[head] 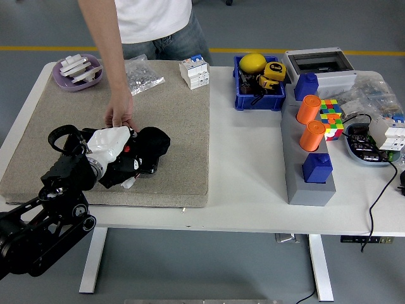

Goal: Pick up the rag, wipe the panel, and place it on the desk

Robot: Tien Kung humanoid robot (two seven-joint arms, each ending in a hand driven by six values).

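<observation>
We see the left robot hand (112, 144), mostly black, pressed down on a crumpled black rag (144, 151) with its fingers closed over the soft cloth. The rag lies bunched on a flat black panel (147, 166), of which only an edge shows beneath it. Its long axis runs roughly left to right, tilting up toward the far right. Both sit near the front-middle of a coarse, sandy-textured rectangular mat (171, 126) that covers the left half of the white counter (247, 164).

A person's hand (119, 116) reaches down from the far side, fingertips touching the rag's far edge.

On the right, well apart, we see a grey block (306, 183) carrying two orange cylinders (311, 123) and blue cubes (317, 167), and a blue plastic bin (259, 85).
</observation>
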